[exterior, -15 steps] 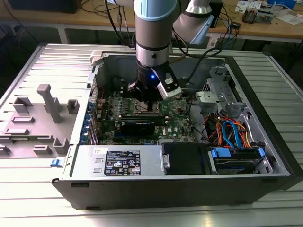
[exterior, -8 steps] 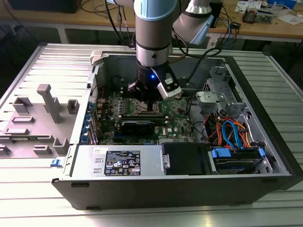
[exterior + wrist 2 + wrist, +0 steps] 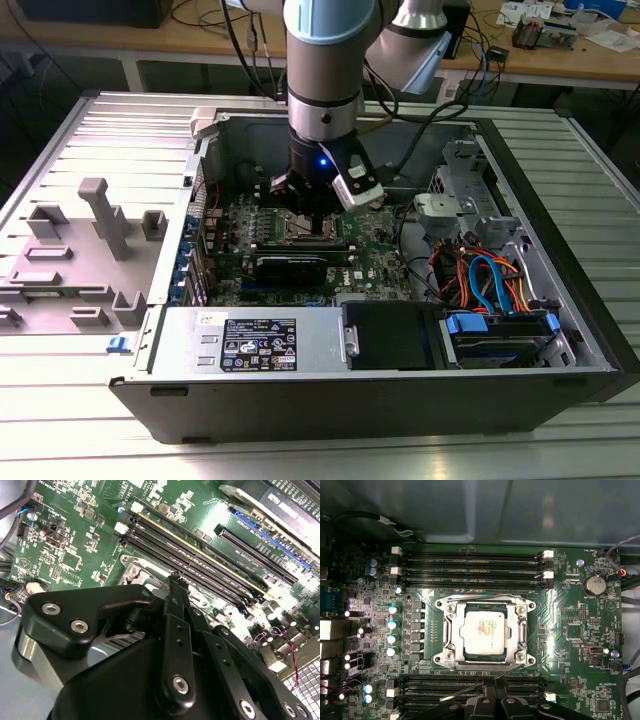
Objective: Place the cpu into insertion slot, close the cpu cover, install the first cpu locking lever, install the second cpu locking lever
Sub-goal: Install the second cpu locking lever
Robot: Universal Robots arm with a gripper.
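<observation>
The cpu (image 3: 484,633) is seen seated under the closed cpu cover (image 3: 485,602), while the hand (image 3: 493,681), fingers pinched together and empty, is held beside the insertion slot (image 3: 449,632).

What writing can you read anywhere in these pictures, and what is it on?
power supply sticker: print too small to read.
green circuit board: white lettering, "BATTERY" in one place, mostly too small to read.
cpu: faint markings on its metal top, too blurred to read.
Little can be quoted with confidence.
</observation>
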